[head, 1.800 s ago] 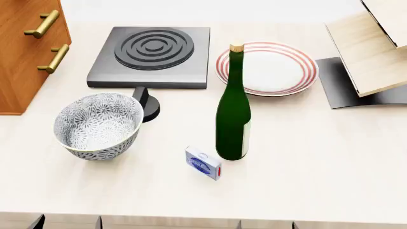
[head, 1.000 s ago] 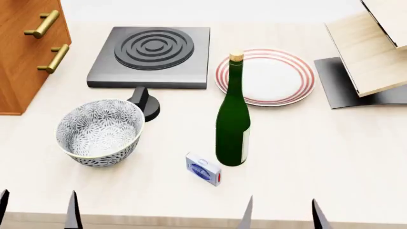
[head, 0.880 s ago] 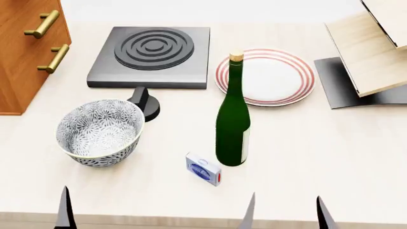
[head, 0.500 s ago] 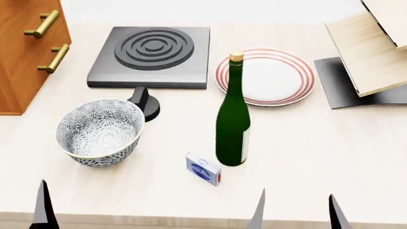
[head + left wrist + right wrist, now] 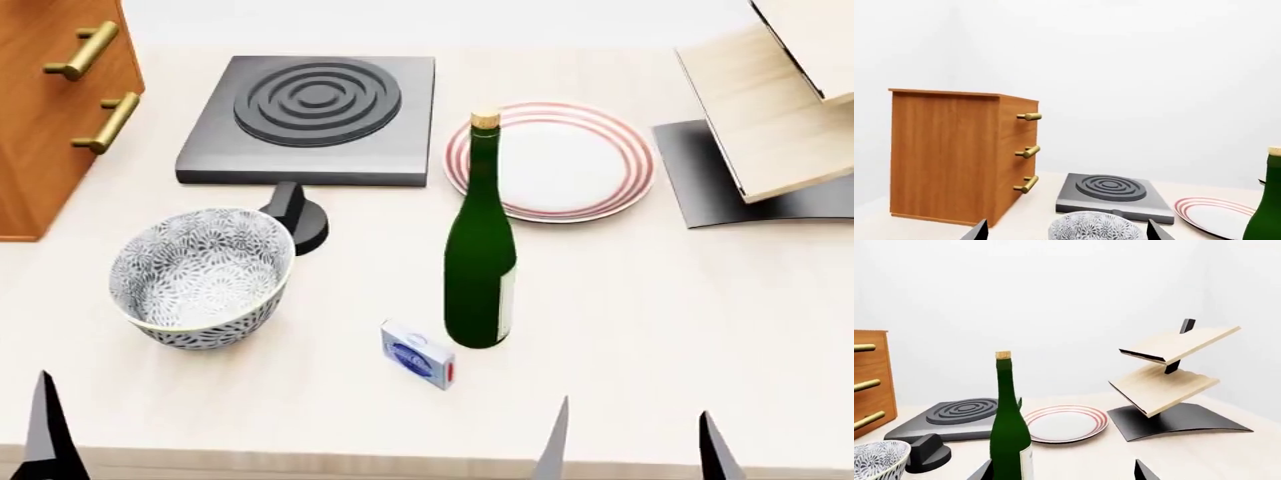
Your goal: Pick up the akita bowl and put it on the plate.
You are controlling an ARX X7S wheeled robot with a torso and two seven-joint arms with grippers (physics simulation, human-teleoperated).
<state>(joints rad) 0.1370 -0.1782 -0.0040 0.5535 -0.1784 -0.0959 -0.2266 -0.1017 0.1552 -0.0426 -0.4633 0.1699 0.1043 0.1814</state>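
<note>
Your left gripper [image 5: 1065, 231], jaws spread, lines up on the akita bowl [image 5: 200, 275]: come in over its near rim.

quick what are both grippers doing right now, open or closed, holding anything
Left gripper: open, jaws wide apart, empty, with the akita bowl ahead.
Right gripper: open, empty.
</note>
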